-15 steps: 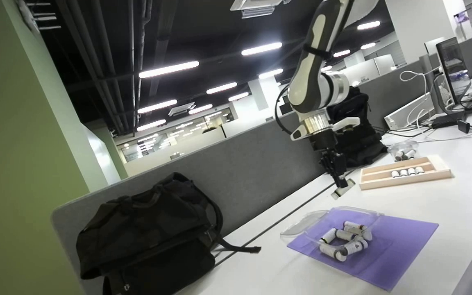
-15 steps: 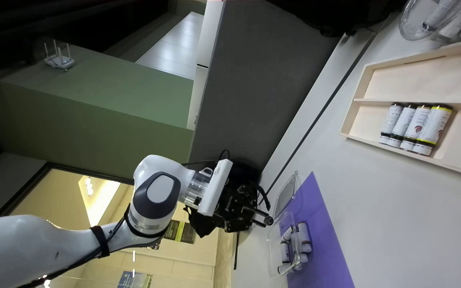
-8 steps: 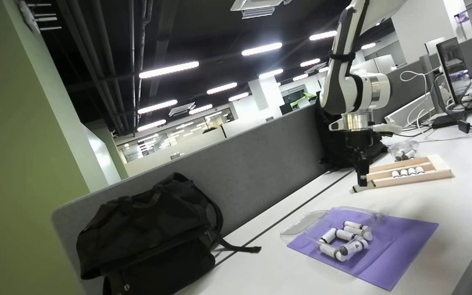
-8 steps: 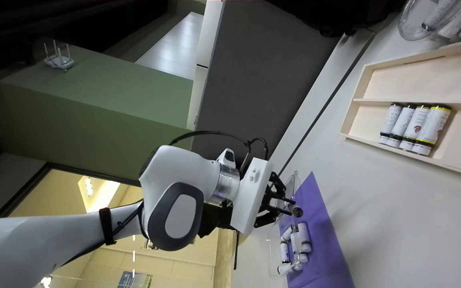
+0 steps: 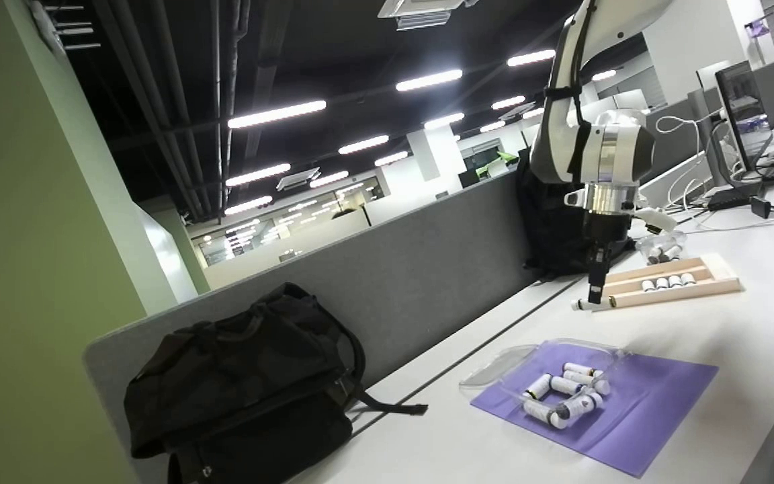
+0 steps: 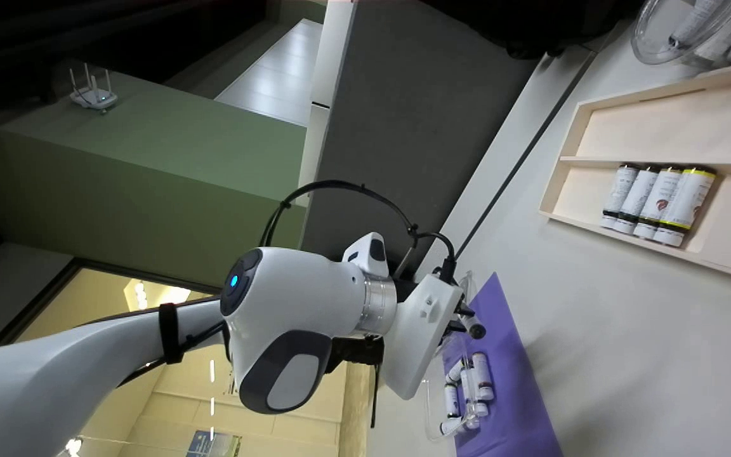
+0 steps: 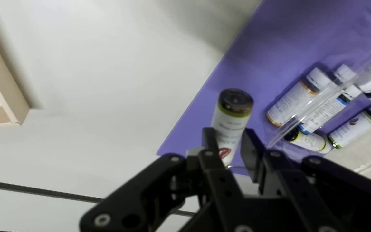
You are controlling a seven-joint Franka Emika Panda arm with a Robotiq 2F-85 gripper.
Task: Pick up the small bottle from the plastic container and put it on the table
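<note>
1. In an exterior view, the white, dark-trimmed robot arm [image 6: 289,292] slants across, a small round blue light [image 6: 234,280] glowing near its bend.
2. The shiny, ring-shaped metal wrist [image 5: 609,199] faces downward.
3. Below it hangs the black, linked gripper [image 7: 230,138], its jaws clamped on what they hold.

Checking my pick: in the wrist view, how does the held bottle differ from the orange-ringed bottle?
The held bottle has a yellowish ring; the orange-ringed bottle's are orange. The held bottle hangs between the fingers; the orange-ringed bottle lies among other bottles. The held bottle's upper end in that view is dark; the orange-ringed bottle's is a white cap. Both have white labels.
</note>
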